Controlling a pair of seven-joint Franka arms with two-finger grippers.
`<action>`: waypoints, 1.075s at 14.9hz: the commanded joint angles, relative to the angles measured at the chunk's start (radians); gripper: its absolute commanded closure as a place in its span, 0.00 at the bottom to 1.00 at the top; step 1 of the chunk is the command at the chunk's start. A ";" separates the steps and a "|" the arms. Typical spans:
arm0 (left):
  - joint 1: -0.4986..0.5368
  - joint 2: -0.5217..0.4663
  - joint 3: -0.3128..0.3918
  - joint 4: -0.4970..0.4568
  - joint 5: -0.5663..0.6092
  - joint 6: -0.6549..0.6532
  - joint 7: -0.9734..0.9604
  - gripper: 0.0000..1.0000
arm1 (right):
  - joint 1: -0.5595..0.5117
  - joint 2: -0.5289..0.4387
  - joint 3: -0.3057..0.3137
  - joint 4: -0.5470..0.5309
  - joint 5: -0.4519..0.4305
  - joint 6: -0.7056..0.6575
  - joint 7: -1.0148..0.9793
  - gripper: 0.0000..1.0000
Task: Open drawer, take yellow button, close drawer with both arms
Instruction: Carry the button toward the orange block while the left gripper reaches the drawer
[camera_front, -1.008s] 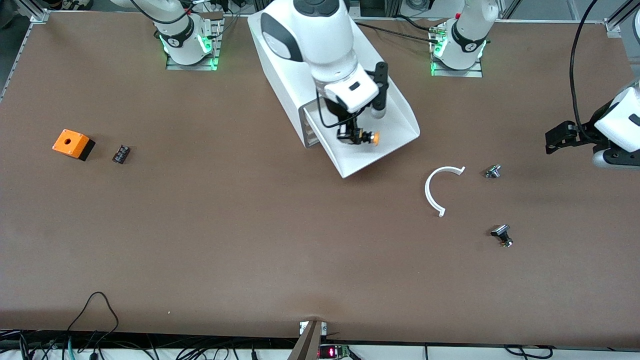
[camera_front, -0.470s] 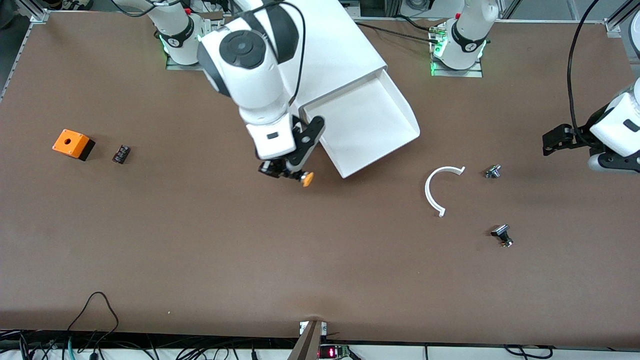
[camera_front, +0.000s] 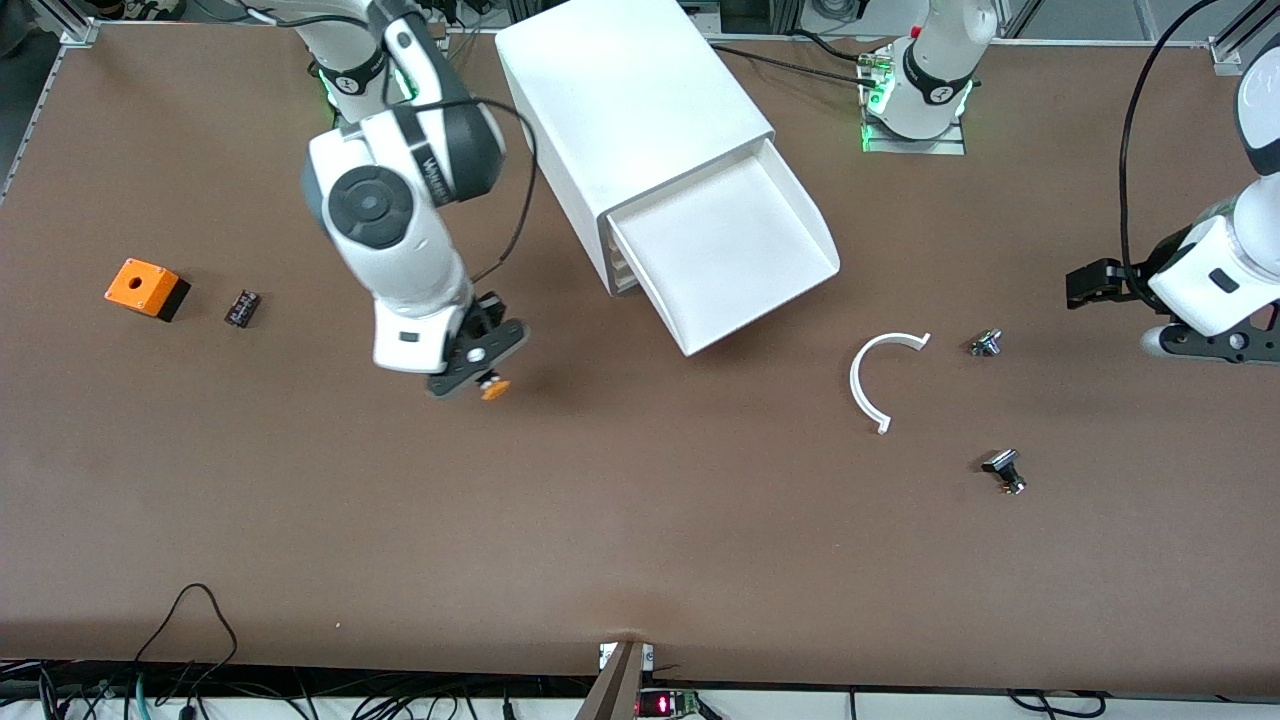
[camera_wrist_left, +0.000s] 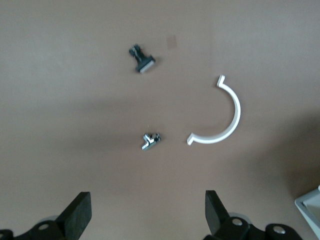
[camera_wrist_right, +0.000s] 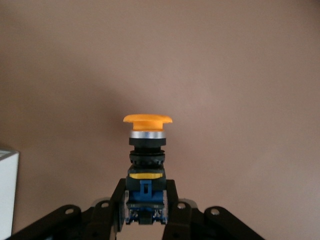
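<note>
The top drawer (camera_front: 730, 260) stands pulled out of the white cabinet (camera_front: 630, 100), and its tray looks empty. My right gripper (camera_front: 478, 375) is shut on the button (camera_front: 493, 390) and holds it over bare table, off the cabinet toward the right arm's end. In the right wrist view the fingers (camera_wrist_right: 116, 202) clamp the button's blue-black body (camera_wrist_right: 146, 187), orange cap pointing away. My left gripper (camera_front: 1090, 283) is open and empty over the table at the left arm's end; its fingers (camera_wrist_left: 80, 215) stand wide apart.
A white C-shaped piece (camera_front: 880, 380) and two small metal parts (camera_front: 986, 343) (camera_front: 1005, 470) lie near the left gripper; they show in the left wrist view too (camera_wrist_left: 225, 115). An orange-and-black box (camera_front: 146, 288) and a small black part (camera_front: 242, 307) lie at the right arm's end.
My right gripper has lifted the button out of the drawer and carried it toward the right arm's end, over bare table. The left gripper has shifted slightly.
</note>
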 joint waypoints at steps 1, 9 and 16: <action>0.001 -0.003 -0.001 0.001 0.010 -0.033 -0.007 0.00 | -0.107 -0.086 0.016 -0.187 -0.013 0.079 0.086 0.72; -0.034 0.047 -0.015 -0.071 -0.125 0.125 -0.200 0.00 | -0.346 -0.068 0.017 -0.414 -0.016 0.251 -0.066 0.72; -0.117 0.075 -0.130 -0.224 -0.148 0.370 -0.609 0.00 | -0.483 -0.019 0.017 -0.508 -0.078 0.338 -0.216 0.72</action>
